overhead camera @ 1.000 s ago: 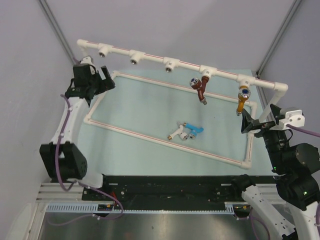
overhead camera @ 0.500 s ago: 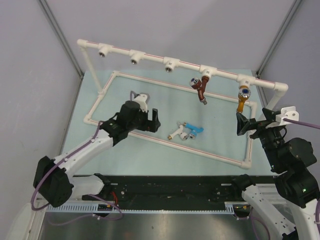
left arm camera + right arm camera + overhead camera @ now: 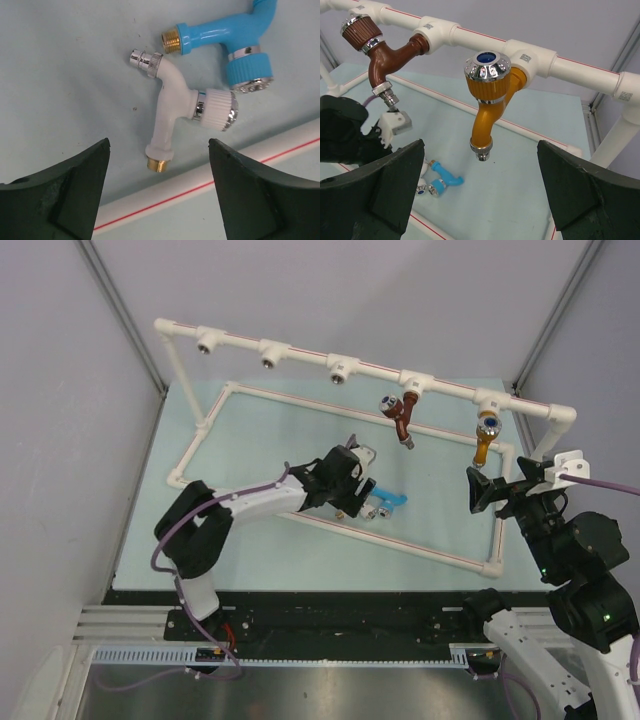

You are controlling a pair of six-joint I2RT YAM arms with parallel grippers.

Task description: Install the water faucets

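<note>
You have white red-striped pipe (image 3: 210,180) running slantwise across gap of left claw (image 3: 158,147), flat on pale green mat (image 3: 65,75). Above and ahead of right claw (image 3: 480,145): white pipe rail (image 3: 585,71) with tee sockets (image 3: 540,57). Grey wall (image 3: 545,20) behind rail.

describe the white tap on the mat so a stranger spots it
On the pale green mat, just behind the near rail of the pipe frame, two loose taps lie side by side. Pick the white tap with the ribbed knob, not the blue tap beside it.
</note>
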